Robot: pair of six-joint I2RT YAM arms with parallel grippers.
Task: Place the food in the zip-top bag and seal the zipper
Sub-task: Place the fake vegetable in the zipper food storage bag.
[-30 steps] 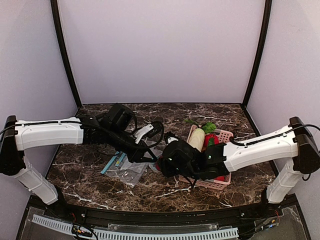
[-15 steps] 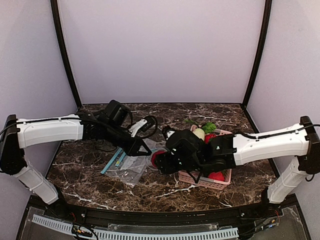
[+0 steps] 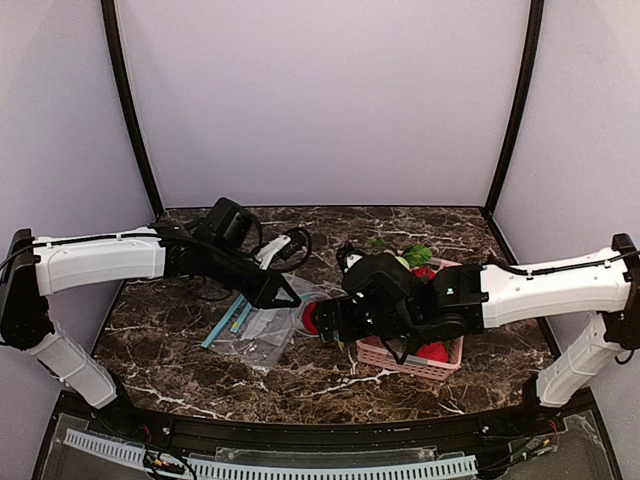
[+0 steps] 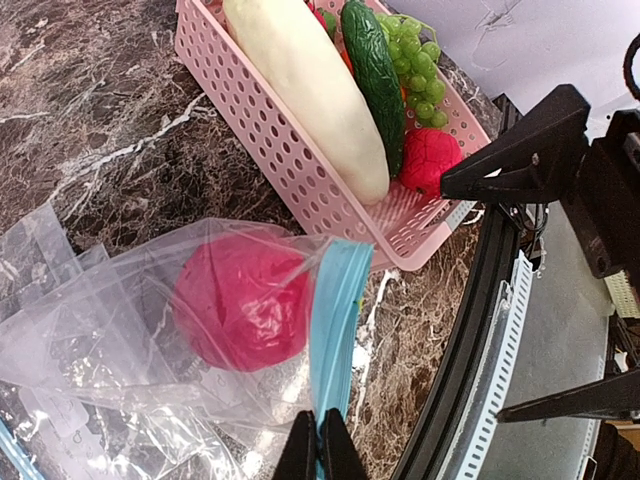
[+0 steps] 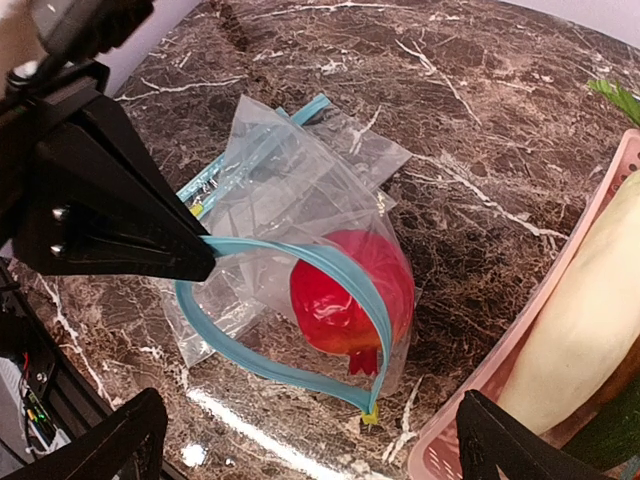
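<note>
A dark marble surface carries a pink perforated plastic basket at the right. Just left of it lies a flat clear zip-top bag on top of other bags like it. The bag's mouth faces the basket.

In the basket, a slim dark green cucumber lies tight against a long white radish, with one round red-pink fruit at the near end. The other red-pink fruit sits inside the bag, just behind its light blue zipper strip, which arches open in a loop.

The left end effector is clenched on that strip and holds the mouth up. The right end effector hovers over the opening, spread wide and grasping nothing.

One item is bagged and several remain, so the likely trouble starts at the mouth. A single pinch keeps it open, and a slip there would let the loop collapse. The bagged fruit rests near the opening and could roll out if the film is tugged. The cucumber, packed beside the radish, may drag its neighbour along when lifted.
</note>
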